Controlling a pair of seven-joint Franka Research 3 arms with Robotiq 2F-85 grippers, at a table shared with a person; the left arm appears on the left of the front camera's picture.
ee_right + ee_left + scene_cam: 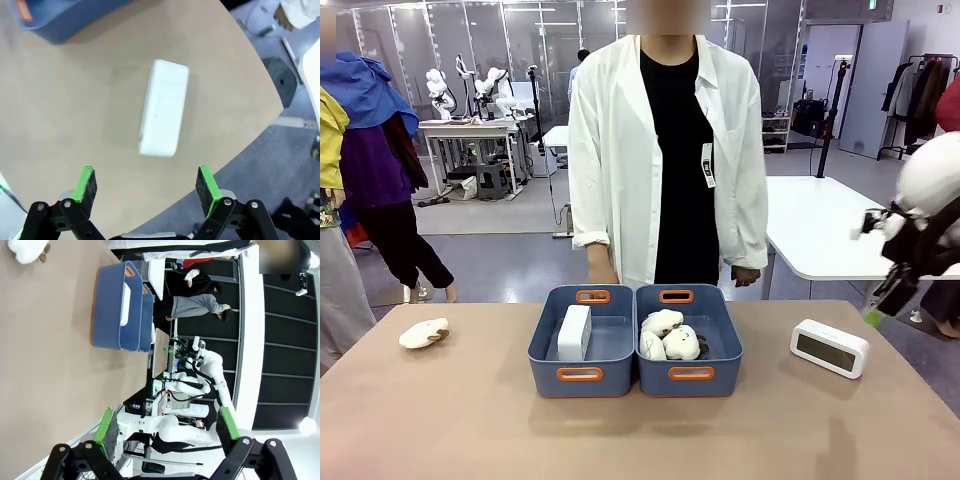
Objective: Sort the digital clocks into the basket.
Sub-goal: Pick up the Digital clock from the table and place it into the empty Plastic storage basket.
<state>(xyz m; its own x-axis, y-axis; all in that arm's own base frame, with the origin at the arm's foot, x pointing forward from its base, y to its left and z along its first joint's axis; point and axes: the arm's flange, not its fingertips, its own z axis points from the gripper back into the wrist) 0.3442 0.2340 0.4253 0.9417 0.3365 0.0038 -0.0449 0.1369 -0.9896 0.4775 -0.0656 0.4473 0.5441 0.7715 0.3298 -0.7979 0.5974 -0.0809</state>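
**Right gripper wide open above the loose clock**

My right gripper (146, 182) hangs with its jaws spread full and nothing between them, over the loose clock (162, 107), which stands on its long edge at the right of the table (470, 420). My left gripper (166, 425) is just as wide and empty. The clock is smooth with rounded edges, so I judge an off-centre pinch could squirt it out towards the table's right edge. A careless drop could land it in the right bin (715, 375) among the plush toys (680, 343). I count two clocks, the other clock (574, 332) standing on edge in the left bin (555, 378). There are two bins, at least two toys in the right one, and one lone toy (424, 333) at the far left.
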